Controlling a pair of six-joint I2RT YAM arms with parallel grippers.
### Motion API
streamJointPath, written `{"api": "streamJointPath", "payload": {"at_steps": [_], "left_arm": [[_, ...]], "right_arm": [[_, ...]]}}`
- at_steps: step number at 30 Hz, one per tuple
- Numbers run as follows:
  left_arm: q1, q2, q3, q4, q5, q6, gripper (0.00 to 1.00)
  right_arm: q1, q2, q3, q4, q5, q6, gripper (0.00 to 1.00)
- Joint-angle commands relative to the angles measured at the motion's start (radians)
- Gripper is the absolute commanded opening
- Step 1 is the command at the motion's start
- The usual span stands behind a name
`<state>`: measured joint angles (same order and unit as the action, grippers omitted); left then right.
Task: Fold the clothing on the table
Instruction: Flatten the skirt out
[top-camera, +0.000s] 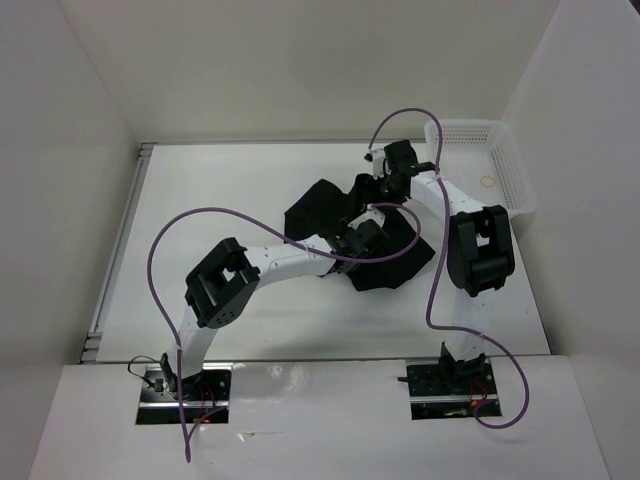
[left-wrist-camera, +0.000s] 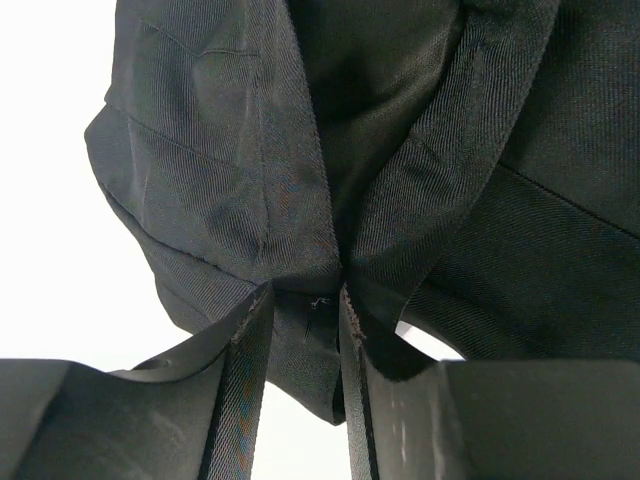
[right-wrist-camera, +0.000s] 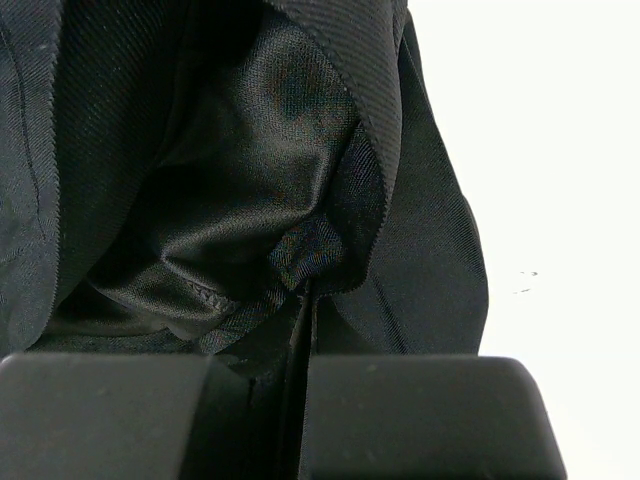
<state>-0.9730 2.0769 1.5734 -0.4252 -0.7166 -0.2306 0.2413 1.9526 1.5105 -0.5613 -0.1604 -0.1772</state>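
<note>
Black skirt (top-camera: 312, 214) sits bunched up in the middle of the table (top-camera: 230, 190), folds heaped over each other, one lobe out to the left and another toward the near right. Both arms are in on it, meeting over its right half. Left gripper (left-wrist-camera: 303, 300) comes in from the near left, fingers (left-wrist-camera: 240, 390) partly drawn in and closing around a gathered fold, the cloth puckering right at the tips. From its wrist camera you see a hem edge and shiny lining fanning up and away from that fold. Right gripper (right-wrist-camera: 305, 300) is at the skirt's far edge, fingers pressed together with a bit of hem caught between the tips and lining sagging just above. Off at the far right corner stands a white mesh basket (top-camera: 520, 185), apart from the skirt.
</note>
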Motion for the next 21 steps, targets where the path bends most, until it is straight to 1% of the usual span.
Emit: {"api": "streamJointPath", "payload": {"at_steps": [1, 2, 3, 5, 6, 8, 10, 16, 21], "left_arm": [[-0.001, 0.012, 0.01, 0.017, -0.035, 0.019, 0.4], [-0.001, 0.012, 0.01, 0.017, -0.035, 0.019, 0.4], [-0.001, 0.021, 0.01, 0.017, -0.035, 0.019, 0.36], [-0.001, 0.022, 0.01, 0.026, -0.044, 0.028, 0.27], [-0.001, 0.022, 0.01, 0.026, -0.044, 0.028, 0.17], [-0.001, 0.022, 0.01, 0.026, -0.044, 0.028, 0.08], [0.008, 0.022, 0.01, 0.036, -0.044, 0.028, 0.01], [0.094, 0.022, 0.045, 0.036, -0.063, 0.047, 0.0], [0.18, -0.038, 0.118, 0.025, -0.084, 0.095, 0.0]], "right_arm": [[-0.005, -0.069, -0.012, 0.023, 0.013, -0.01, 0.0], [-0.005, -0.078, -0.021, 0.023, 0.013, -0.01, 0.0], [-0.005, -0.078, -0.021, 0.023, 0.013, -0.01, 0.0], [-0.005, -0.078, -0.021, 0.023, 0.013, -0.01, 0.0], [-0.005, -0.078, -0.021, 0.023, 0.013, -0.01, 0.0], [-0.005, -0.089, -0.032, 0.032, 0.013, -0.01, 0.0], [-0.005, -0.089, -0.032, 0.032, 0.013, -0.01, 0.0], [-0.014, -0.136, -0.041, 0.032, 0.022, -0.019, 0.0], [-0.033, -0.214, -0.032, -0.008, 0.013, -0.028, 0.0]]}}
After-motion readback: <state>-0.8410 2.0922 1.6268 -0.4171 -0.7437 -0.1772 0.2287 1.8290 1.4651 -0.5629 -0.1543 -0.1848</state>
